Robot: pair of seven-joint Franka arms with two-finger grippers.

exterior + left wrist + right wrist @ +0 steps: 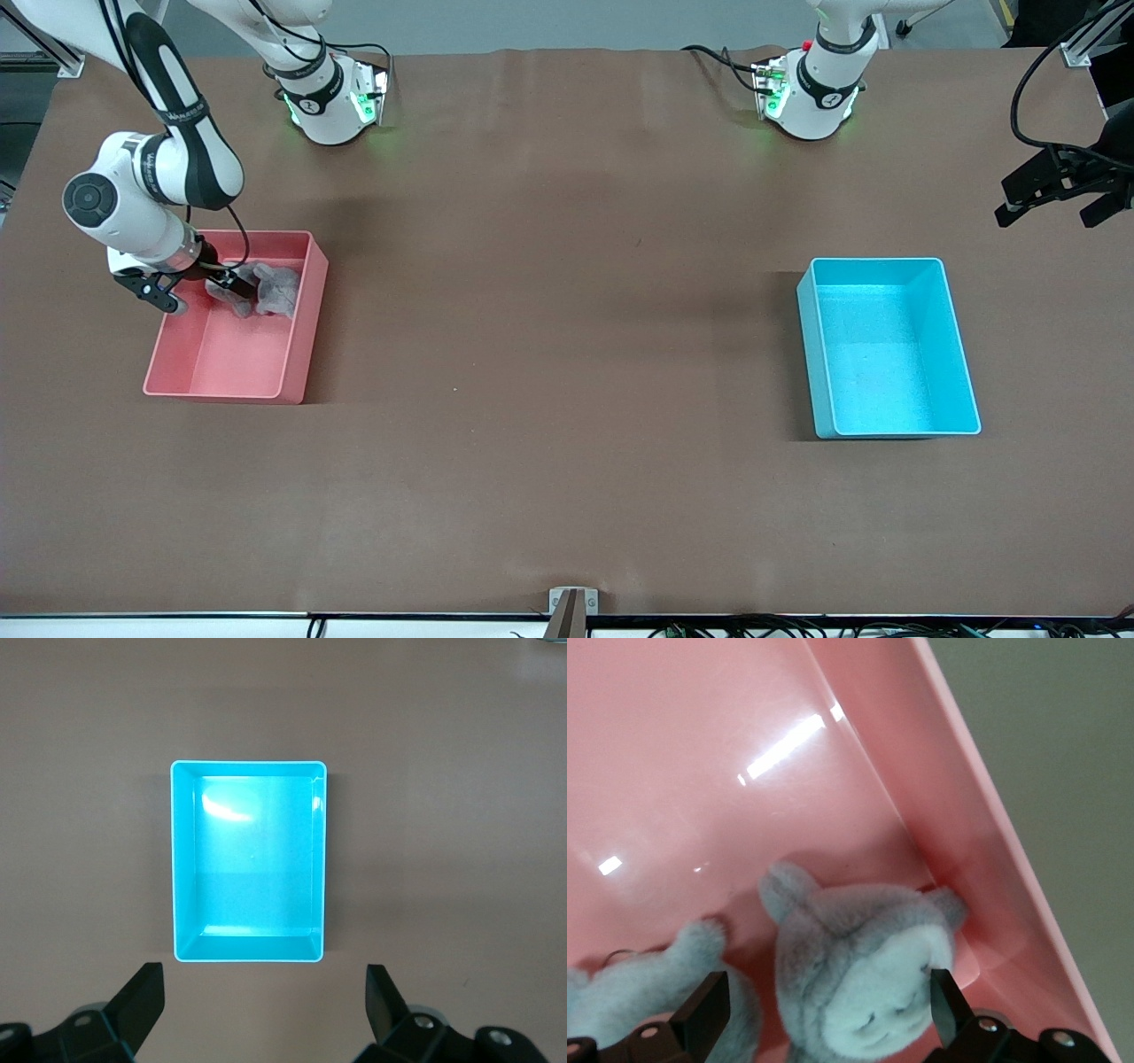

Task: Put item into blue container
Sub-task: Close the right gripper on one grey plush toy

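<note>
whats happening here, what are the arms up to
The right claw is down inside the pink bin, open, with its fingers on either side of a grey plush toy's head; it has not closed on it. The toy lies in the bin's corner farthest from the front camera. The blue bin sits empty toward the left arm's end of the table. The left claw waits open, up in the air at that end.
</note>
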